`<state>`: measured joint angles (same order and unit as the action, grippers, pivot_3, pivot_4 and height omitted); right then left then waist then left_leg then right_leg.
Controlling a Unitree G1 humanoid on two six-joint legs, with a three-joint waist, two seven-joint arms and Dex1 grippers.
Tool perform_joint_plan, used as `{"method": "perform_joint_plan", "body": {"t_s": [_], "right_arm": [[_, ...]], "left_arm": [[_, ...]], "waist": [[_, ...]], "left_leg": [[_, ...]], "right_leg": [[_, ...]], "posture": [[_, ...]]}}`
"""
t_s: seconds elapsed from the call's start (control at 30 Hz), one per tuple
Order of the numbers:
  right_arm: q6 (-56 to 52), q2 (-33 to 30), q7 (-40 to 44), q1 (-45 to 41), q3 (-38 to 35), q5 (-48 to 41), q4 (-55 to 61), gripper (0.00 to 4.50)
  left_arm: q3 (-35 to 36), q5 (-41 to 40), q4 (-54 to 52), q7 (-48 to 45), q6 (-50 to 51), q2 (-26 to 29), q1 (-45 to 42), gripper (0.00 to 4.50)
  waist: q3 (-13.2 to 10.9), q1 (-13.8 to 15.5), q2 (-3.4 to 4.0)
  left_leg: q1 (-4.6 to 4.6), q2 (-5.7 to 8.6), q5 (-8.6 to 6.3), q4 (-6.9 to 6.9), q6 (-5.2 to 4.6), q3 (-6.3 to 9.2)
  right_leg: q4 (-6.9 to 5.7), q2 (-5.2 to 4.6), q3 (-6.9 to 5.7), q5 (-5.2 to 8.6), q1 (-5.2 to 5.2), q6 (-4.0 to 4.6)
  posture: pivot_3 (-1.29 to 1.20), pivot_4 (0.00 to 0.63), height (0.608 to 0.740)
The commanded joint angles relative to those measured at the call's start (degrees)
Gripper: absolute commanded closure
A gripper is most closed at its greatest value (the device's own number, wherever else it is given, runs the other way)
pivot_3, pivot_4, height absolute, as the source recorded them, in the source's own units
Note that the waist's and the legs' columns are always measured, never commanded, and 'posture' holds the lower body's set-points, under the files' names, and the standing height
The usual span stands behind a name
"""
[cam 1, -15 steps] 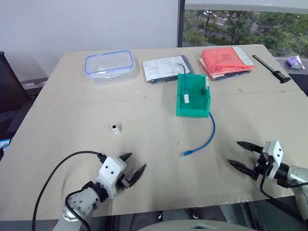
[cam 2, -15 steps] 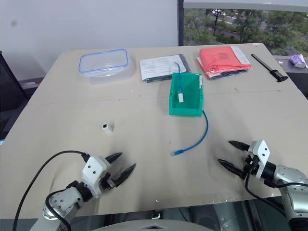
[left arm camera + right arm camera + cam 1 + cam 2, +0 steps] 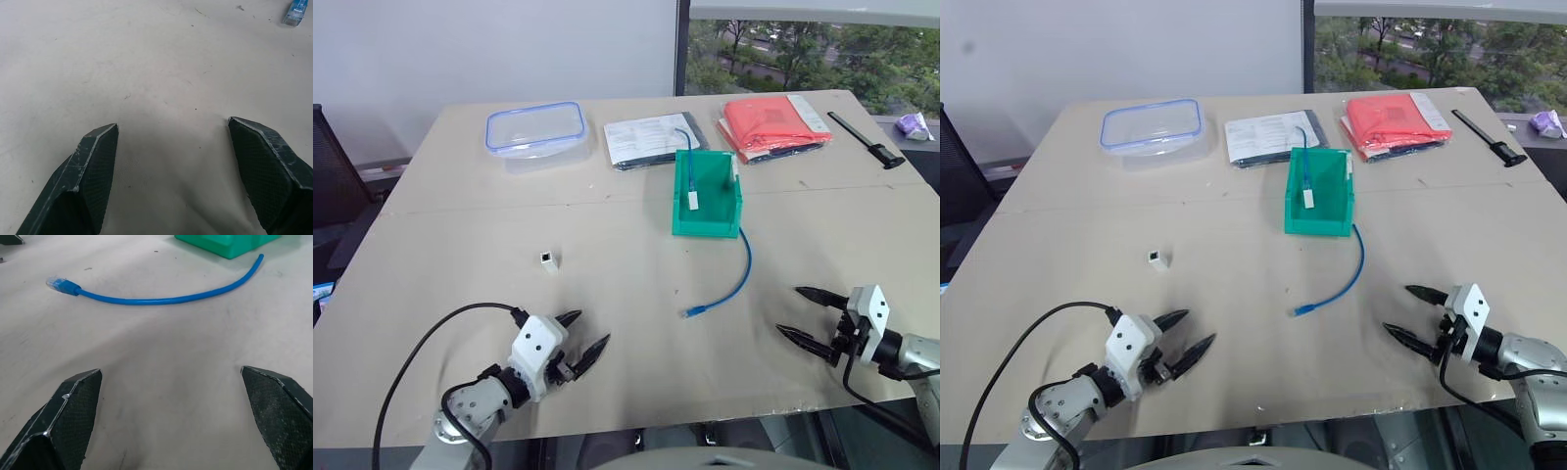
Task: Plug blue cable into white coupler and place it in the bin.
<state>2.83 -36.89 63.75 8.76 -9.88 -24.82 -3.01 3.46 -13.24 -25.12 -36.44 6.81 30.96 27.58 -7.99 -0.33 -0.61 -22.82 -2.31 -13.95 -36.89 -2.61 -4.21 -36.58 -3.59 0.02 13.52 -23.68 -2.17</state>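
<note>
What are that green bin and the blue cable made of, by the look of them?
The green bin looks like smooth moulded plastic: even colour, slight sheen, thin stiff walls. The blue cable seems rubbery plastic sheathing, bending in a soft curve, with a clear hard plastic plug at its end.

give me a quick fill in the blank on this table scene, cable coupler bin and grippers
1. The blue cable lies on the table with one end running up to the ____ bin.
2. The white coupler has ____ plugged into it.
3. The left gripper and right gripper both stand ____.

Missing words: green; nothing; open
</note>
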Motion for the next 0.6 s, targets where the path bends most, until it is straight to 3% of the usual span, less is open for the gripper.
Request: {"method": "perform_joint_plan", "body": {"t_s": [0.03, 0.37, 0.6], "right_arm": [[0.5, -0.9, 0.7, -0.3, -0.9, -0.4, 1.8, 0.02], [-1.5, -1.8, 1.2, -1.8, 2.4, 1.0, 7.9, 0.02], [-5.6, -0.8, -0.7, -8.9, 14.5, 8.4, 14.1, 0.02]], "left_arm": [[-0.8, 0.2, 1.5, -0.5, 1.3, 0.1, 0.8, 0.82], [-0.9, 0.5, 1.5, -2.1, 0.3, 1.3, -0.2, 0.82], [-2.2, -2.9, -3.4, -12.6, 2.5, 10.5, -6.5, 0.82]], "waist": [[0.0, 0.0, 0.0], [0.0, 0.1, 0.02], [-0.3, 0.5, -0.1]], "left_leg": [[0.0, 0.0, 0.0, 0.0, 0.0, 0.0], [0.0, 0.0, 0.0, -0.01, 0.0, 0.0], [-0.07, -0.01, 0.0, -0.05, 0.01, 0.03]], "right_leg": [[0.0, 0.0, 0.0, 0.0, 0.0, 0.0], [0.0, 0.0, 0.0, 0.0, 0.0, 0.0], [0.0, -0.02, -0.11, -0.04, -0.02, 0.06]], "posture": [[0.0, 0.15, 0.737], [0.0, 0.15, 0.737], [0.0, 0.15, 0.737]]}}
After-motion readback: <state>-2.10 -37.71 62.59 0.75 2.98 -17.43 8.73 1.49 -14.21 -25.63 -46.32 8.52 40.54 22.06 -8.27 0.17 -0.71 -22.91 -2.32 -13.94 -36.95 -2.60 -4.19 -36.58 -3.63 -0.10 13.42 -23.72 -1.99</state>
